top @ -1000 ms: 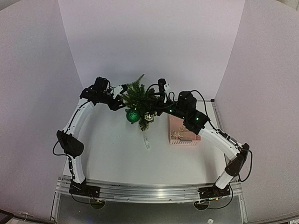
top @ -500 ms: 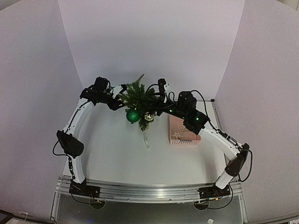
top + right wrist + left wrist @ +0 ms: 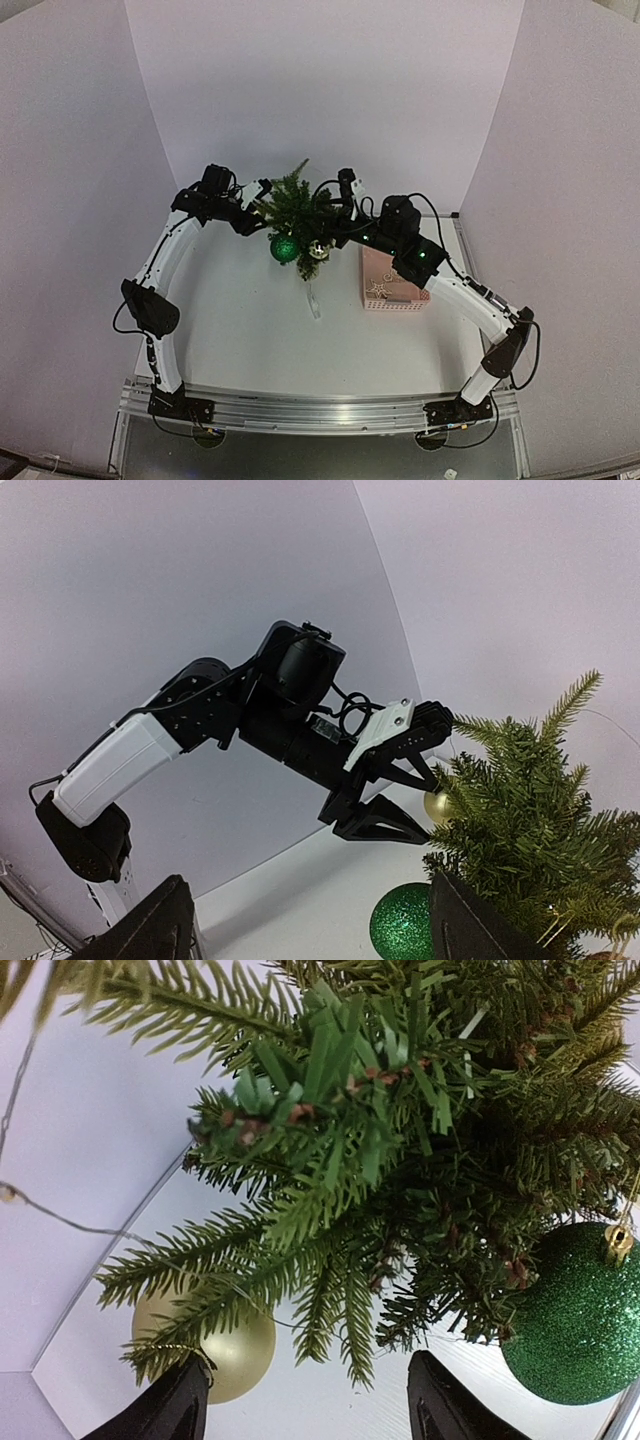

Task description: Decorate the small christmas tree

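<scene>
The small christmas tree [image 3: 293,208] stands at the back of the table on a pale base [image 3: 313,301]. A green glitter ball [image 3: 285,249] and a small gold ornament [image 3: 320,248] hang on its near side. My left gripper [image 3: 264,197] is at the tree's left edge, and in the left wrist view it [image 3: 310,1412] is open under the branches [image 3: 400,1140]. A matte gold ball [image 3: 215,1346] hangs from a twig right beside one finger [image 3: 165,1412]. My right gripper [image 3: 310,930] is open with nothing between its fingers, its right finger against the tree [image 3: 530,820].
A pink basket [image 3: 392,280] with a star ornament inside stands to the right of the tree, under the right arm. A thin wire [image 3: 60,1222] runs out from the branches on the left. White walls enclose the table at the back and on both sides.
</scene>
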You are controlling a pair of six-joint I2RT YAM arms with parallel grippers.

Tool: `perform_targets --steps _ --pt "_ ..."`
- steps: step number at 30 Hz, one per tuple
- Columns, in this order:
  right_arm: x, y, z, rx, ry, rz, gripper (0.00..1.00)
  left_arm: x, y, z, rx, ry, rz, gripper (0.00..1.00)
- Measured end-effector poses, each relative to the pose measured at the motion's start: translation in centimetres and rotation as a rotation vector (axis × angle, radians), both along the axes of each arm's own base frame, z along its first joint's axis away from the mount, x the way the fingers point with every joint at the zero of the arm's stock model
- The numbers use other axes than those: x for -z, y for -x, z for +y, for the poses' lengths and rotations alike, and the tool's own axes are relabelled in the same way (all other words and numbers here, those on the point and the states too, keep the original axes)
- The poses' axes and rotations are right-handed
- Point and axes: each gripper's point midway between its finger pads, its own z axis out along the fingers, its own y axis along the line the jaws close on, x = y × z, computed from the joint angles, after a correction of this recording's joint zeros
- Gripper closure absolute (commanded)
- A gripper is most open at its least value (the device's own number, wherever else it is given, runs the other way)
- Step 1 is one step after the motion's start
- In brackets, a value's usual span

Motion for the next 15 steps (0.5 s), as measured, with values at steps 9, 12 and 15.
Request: perform_targets --steps 9,12,15 --pt "-0.01 0.01 -0.01 0.0 0.0 0.0 0.22 -0.49 -0.67 0.35 -0.026 0.03 -0.006 0.29" --pt "-0.02 0.01 -0.01 0.0 0.0 0.0 0.22 -0.63 -0.86 0.53 -0.036 0.044 -0.003 0.29" --pt "-0.02 0.01 -0.01 0.0 0.0 0.0 0.22 -0.82 -1.02 0.67 -0.037 0.058 -0.003 0.28"
